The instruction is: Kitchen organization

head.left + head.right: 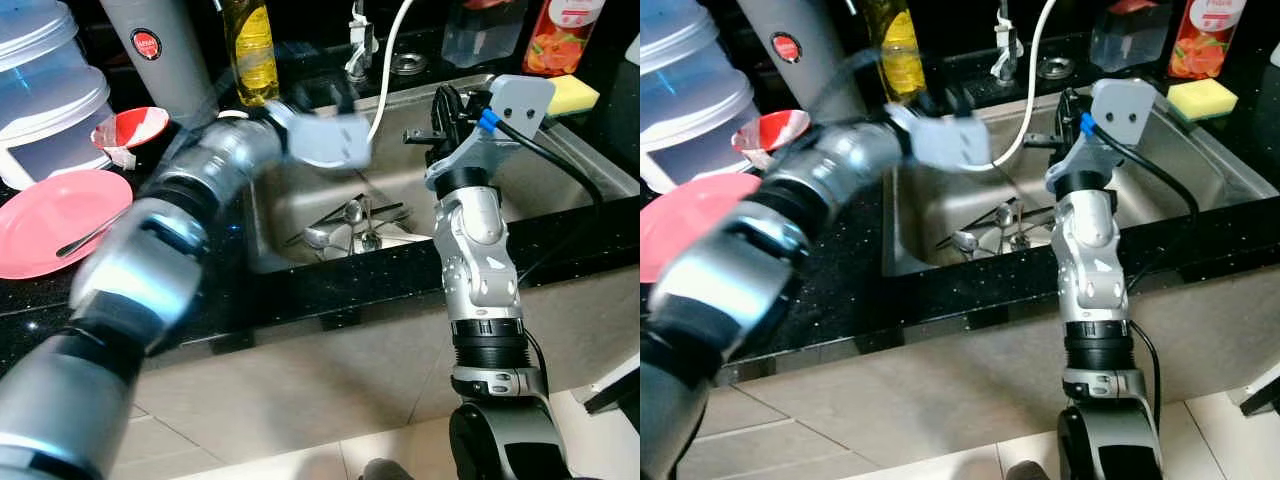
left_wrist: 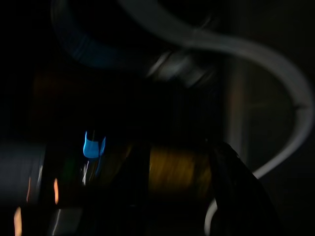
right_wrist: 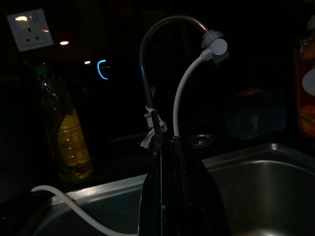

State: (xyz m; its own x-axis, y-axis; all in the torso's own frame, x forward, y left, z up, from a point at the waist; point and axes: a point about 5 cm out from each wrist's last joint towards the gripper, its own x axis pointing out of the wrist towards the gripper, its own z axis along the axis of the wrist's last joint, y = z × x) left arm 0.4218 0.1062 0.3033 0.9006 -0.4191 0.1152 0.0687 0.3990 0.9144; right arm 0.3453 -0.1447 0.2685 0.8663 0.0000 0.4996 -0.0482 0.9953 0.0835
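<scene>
Right end effector (image 3: 170, 196) fingers together above sink (image 1: 580, 150) | left end effector (image 1: 335, 95) blurred, grip unreadable

Left arm (image 1: 180, 230) smeared by motion blur, its gripper end a pale blur over the back of the sink (fingers unreadable). Pink plate (image 1: 50, 220) cut by the frame edge. Cutlery (image 1: 350, 225) in the sink (image 1: 560, 150) too small to sort.
</scene>
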